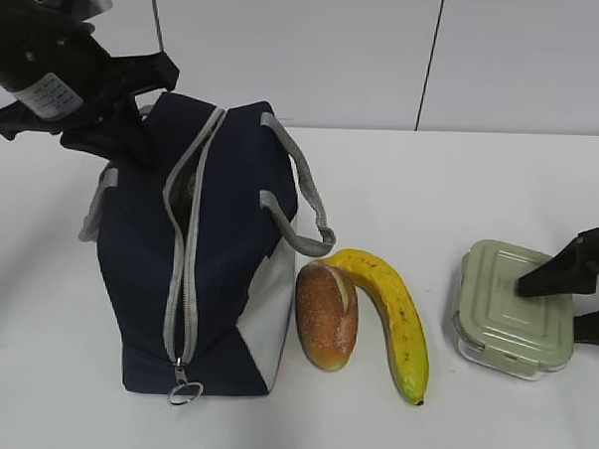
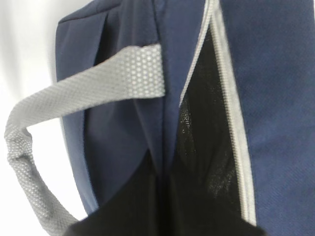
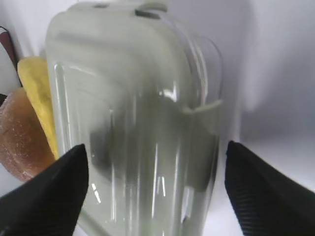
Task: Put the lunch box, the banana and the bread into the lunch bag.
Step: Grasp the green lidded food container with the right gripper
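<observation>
Step in hand: the right gripper [image 3: 155, 189] is lining up on the box [image 1: 513, 305]; no item is in the bag [image 1: 214, 251] as far as the frames are showing.
Right gripper: released, with its two fingers [image 3: 47, 196] standing wide, one on each side of the box lid in the wrist view. They are appearing clear of the box walls, though blur is hiding the exact gap. Nothing is being held.
Left gripper: [image 1: 115, 127] sitting at the bag's far end, by the top of the zip. Its fingertips are showing as a dark blur in its wrist view; by the record it is clenched. Whether it is pinching fabric, I cannot tell.
Bag: standing on the table [image 1: 460, 182] at left, zip partly parted, ring pull [image 1: 185, 391] hanging at the near end. The wrist view is showing a narrow dark slit, not a wide mouth.
Box: resting flat on the table at right, lid on, well apart from the bag.
Banana: [image 1: 395, 318] lying between bread and box, its upper end touching the bread.
Bread: [image 1: 326, 315] lying just beside the bag's white panel.
Next move, as judged: the fingers are needing to come down past the lid, close on the box sides, then lift and carry across.
Concern: the opening is looking tight for the box; the left arm is likely needing to spread it.
</observation>
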Controlling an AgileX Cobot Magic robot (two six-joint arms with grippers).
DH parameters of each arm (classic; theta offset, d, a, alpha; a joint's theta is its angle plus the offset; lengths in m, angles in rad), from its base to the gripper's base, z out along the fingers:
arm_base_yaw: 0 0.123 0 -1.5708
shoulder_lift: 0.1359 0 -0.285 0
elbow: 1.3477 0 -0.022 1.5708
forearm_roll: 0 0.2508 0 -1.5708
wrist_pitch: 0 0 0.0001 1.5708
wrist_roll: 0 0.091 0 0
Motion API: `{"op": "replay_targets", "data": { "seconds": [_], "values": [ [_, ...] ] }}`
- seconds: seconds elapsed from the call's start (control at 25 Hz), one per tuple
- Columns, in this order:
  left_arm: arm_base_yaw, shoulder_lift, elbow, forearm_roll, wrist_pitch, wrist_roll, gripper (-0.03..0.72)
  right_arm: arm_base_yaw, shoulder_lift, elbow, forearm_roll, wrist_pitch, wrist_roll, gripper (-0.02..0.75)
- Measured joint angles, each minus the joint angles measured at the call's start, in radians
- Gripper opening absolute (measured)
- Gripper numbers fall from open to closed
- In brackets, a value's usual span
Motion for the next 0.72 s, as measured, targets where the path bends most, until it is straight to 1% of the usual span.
{"op": "replay_targets", "data": {
  "seconds": [0.12, 0.2, 0.36, 0.56, 0.6, 0.64, 0.72],
  "values": [
    [0.000, 0.000, 0.000, 0.005, 0.000, 0.000, -0.003, 0.000, 0.033, -0.008, 0.027, 0.004, -0.018, 0.636],
    [0.000, 0.000, 0.000, 0.009, 0.000, 0.000, -0.003, 0.000, 0.047, -0.009, 0.039, 0.016, -0.022, 0.611],
    [0.000, 0.000, 0.000, 0.012, 0.000, 0.000, -0.003, 0.000, 0.054, -0.013, 0.050, 0.025, -0.030, 0.539],
    [0.000, 0.000, -0.001, 0.012, 0.000, 0.000, -0.003, 0.000, 0.054, -0.014, 0.065, 0.049, -0.034, 0.425],
    [0.000, 0.000, -0.001, 0.013, 0.000, 0.000, -0.003, -0.001, 0.054, -0.014, 0.077, 0.062, -0.034, 0.392],
    [0.000, 0.000, -0.001, 0.013, 0.000, 0.000, -0.003, -0.001, 0.054, -0.015, 0.086, 0.068, -0.036, 0.379],
    [0.000, 0.000, -0.001, 0.013, 0.001, 0.000, -0.003, -0.001, 0.054, -0.015, 0.109, 0.070, -0.038, 0.376]
  ]
}}
